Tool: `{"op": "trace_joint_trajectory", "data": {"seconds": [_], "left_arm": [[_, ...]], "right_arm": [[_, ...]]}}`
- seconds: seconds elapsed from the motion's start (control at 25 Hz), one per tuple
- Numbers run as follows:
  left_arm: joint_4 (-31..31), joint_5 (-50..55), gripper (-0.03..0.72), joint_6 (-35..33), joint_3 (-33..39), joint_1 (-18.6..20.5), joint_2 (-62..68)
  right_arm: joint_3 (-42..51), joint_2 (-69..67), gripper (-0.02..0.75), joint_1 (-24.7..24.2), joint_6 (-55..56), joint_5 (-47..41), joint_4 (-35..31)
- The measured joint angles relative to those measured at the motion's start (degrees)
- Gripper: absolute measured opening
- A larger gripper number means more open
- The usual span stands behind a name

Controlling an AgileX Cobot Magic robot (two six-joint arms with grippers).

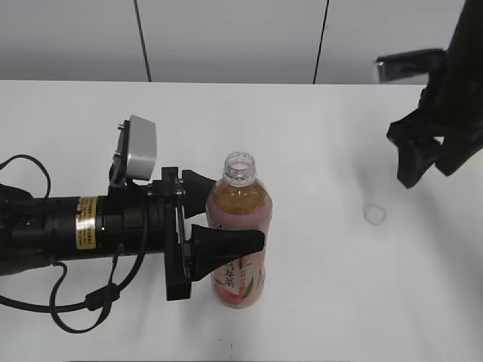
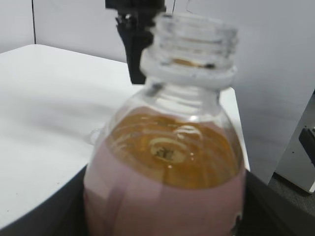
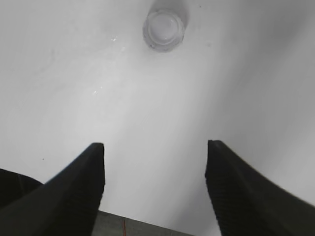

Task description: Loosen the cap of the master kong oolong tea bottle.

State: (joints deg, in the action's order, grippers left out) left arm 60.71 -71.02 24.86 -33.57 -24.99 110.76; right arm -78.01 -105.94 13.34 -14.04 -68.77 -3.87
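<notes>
Exterior view shows the left gripper (image 1: 226, 219) clamped around the master kong oolong tea bottle (image 1: 238, 234), steadying it upright. The cap (image 1: 374, 214) lies on the table (image 1: 317, 136) well right of the bottle, beneath the right gripper (image 3: 155, 182), whose jaws stand apart, empty.

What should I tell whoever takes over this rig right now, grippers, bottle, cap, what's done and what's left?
Left gripper: closed around the master kong oolong tea bottle, holding it upright on the table.
Right gripper: open and empty, raised above the table on the right.
Cap: off the bottle, lying on the table right of it, below the right gripper. The bottle neck is open.
Done: cap loosened and fully removed.
Left: probably only releasing the bottle and pulling both arms back.
</notes>
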Motion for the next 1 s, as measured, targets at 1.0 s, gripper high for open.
{"op": "trace_joint_trajectory", "data": {"seconds": [1.0], "left_arm": [[-0.32,0.17,0.463,0.00,0.00,0.00,0.00]], "right_arm": [[45.47,88.89,0.482,0.00,0.06,1.25,2.16]]}}
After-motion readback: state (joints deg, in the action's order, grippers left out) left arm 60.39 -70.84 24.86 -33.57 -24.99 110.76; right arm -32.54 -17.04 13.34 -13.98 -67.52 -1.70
